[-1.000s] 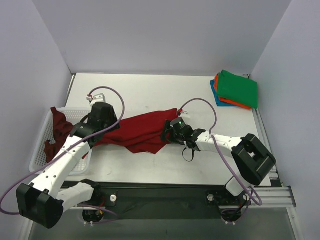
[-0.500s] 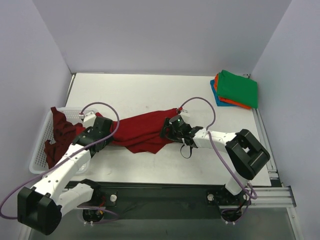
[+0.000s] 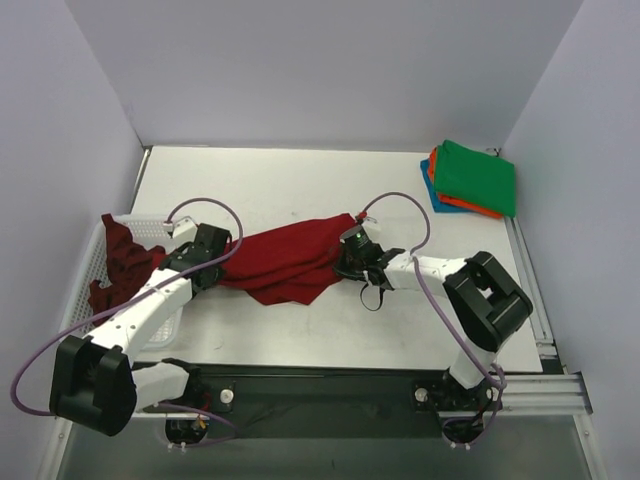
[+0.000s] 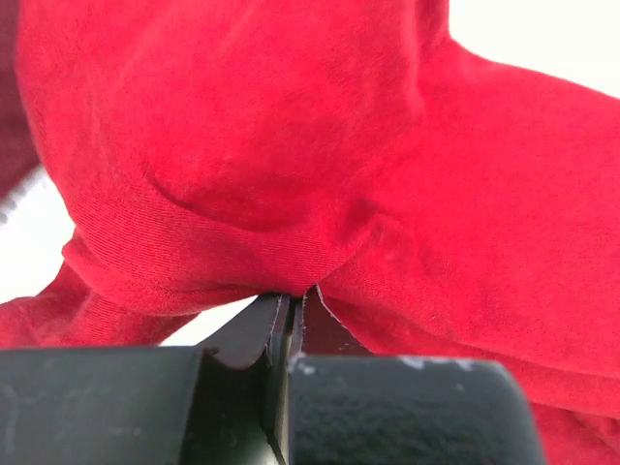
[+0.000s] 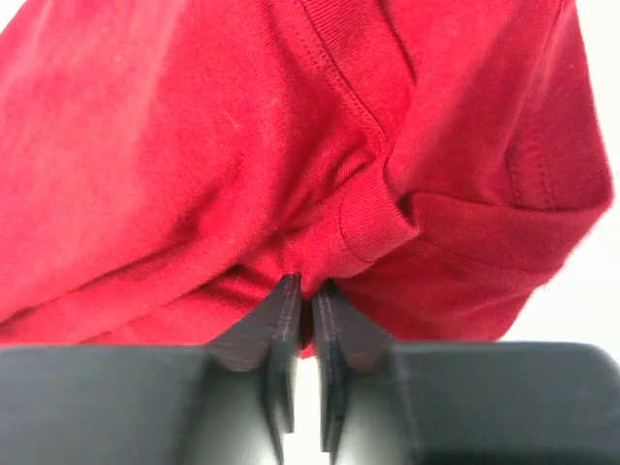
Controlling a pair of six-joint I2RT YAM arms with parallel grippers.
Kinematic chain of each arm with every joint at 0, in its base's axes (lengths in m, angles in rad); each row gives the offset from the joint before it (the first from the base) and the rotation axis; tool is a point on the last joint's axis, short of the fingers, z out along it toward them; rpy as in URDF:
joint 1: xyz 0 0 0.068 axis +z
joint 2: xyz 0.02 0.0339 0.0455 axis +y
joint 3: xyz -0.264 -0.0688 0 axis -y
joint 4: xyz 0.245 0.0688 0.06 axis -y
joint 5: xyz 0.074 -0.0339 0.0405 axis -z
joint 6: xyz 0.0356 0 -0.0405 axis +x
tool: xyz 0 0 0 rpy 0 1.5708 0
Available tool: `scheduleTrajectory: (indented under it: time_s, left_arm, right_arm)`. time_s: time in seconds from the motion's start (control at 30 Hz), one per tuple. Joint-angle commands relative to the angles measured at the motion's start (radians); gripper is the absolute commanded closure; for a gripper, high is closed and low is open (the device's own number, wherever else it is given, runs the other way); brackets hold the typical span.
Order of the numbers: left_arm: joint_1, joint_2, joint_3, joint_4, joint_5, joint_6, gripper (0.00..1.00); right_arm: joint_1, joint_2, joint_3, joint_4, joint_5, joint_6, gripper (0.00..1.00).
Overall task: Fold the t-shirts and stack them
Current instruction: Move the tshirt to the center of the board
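A bright red t-shirt lies crumpled and stretched across the middle of the table. My left gripper is at its left end, jaws shut on a fold of the red cloth, as the left wrist view shows at the fingertips. At the shirt's right end my right gripper is shut on a bunch of cloth next to a ribbed hem. A darker maroon t-shirt hangs over the white basket at left. Folded green, orange and blue t-shirts are stacked at the back right.
The white mesh basket stands at the table's left edge, close to my left arm. Purple cables loop over both arms. Grey walls close in the table on three sides. A black rail runs along the near edge.
Both grippers have closed on the red shirt. The left gripper came down onto the shirt's left end; the right one edged slightly right.
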Motion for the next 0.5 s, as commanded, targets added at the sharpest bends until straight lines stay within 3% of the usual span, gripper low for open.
scheduleTrajectory:
  time_s: [0.0,0.27,0.47]
  left_arm:
    - [0.012,-0.044,0.094,0.031,-0.017,0.067,1.00]
    - [0.012,-0.154,0.338,-0.056,0.066,0.242,1.00]
    - [0.006,-0.126,0.655,-0.105,0.225,0.337,1.00]
  right_arm:
    - [-0.007,-0.059,0.037,-0.055,0.015,-0.011,0.98]
    - [-0.016,-0.295,0.164,-0.302,0.089,-0.129,1.00]
    - [-0.094,-0.501,0.290,-0.466,0.078,-0.205,1.00]
